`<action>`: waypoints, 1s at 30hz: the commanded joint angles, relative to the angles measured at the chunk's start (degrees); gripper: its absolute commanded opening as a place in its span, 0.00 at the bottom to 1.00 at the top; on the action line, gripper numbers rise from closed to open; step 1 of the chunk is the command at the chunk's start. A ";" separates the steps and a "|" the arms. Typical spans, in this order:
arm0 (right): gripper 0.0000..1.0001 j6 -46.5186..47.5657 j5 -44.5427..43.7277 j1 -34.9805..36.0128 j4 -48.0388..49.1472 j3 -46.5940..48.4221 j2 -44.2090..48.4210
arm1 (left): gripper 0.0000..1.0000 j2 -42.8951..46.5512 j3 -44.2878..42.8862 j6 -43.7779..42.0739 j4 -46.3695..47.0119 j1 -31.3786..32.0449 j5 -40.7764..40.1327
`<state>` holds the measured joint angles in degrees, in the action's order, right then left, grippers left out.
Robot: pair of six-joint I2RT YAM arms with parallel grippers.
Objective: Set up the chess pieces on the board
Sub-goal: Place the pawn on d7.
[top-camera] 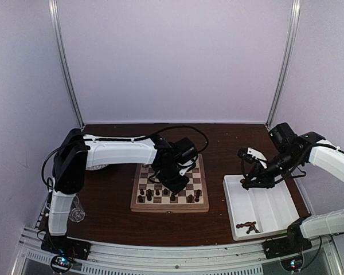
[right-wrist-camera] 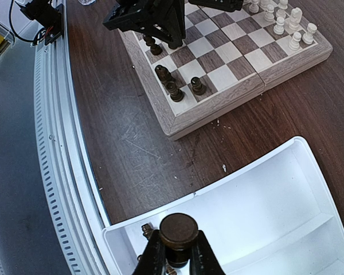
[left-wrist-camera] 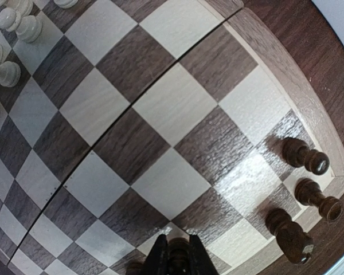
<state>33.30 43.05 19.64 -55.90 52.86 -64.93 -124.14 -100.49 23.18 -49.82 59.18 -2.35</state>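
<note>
The board (top-camera: 169, 207) lies mid-table, with dark chess pieces (top-camera: 160, 193) along its near rows. In the left wrist view, three dark pieces (left-wrist-camera: 318, 200) stand at the board's right corner and white pieces (left-wrist-camera: 11, 23) at the top left. My left gripper (left-wrist-camera: 176, 240) is low over the board (left-wrist-camera: 178, 103), opening around a dark piece (left-wrist-camera: 178, 258) that stands on a square. Over the white tray (right-wrist-camera: 309, 189), my right gripper (right-wrist-camera: 179, 238) is shut on a dark piece (right-wrist-camera: 179, 229), its round base facing the camera.
Loose dark pieces (top-camera: 249, 226) lie in the tray's (top-camera: 269, 197) near corner. A clear cup (top-camera: 75, 212) stands by the left arm's base. A metal rail (right-wrist-camera: 57, 172) runs along the table's near edge. The left gripper (top-camera: 173, 182) blocks part of the board.
</note>
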 commanded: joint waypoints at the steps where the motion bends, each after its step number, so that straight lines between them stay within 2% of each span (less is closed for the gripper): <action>1: 0.05 0.63 -0.60 0.49 0.09 -0.04 0.06 | 0.15 -1.03 0.38 0.35 0.77 -0.42 0.61; 14: 0.05 0.74 -0.32 0.49 -0.37 0.24 0.28 | 0.23 1.00 -1.46 0.07 -2.35 -0.43 -1.14; 19: 0.05 1.85 0.46 0.99 -2.65 2.33 0.53 | 0.29 7.88 -2.60 0.50 -2.24 -0.39 -2.17; 23: 0.05 3.95 0.79 3.08 -6.29 6.54 -0.25 | 0.35 13.57 0.69 3.53 8.25 -0.45 11.26; 26: 0.06 4.40 -0.64 5.54 -7.31 10.03 -0.53 | 0.39 15.28 3.23 9.84 17.06 -0.45 20.84; 30: 0.06 5.90 -7.17 10.26 -8.19 13.53 -2.30 | 0.42 14.70 5.27 19.89 29.00 0.01 29.94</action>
<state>36.75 41.50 26.35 -61.60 63.09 -65.71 -107.96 -97.97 32.16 -35.81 59.18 14.70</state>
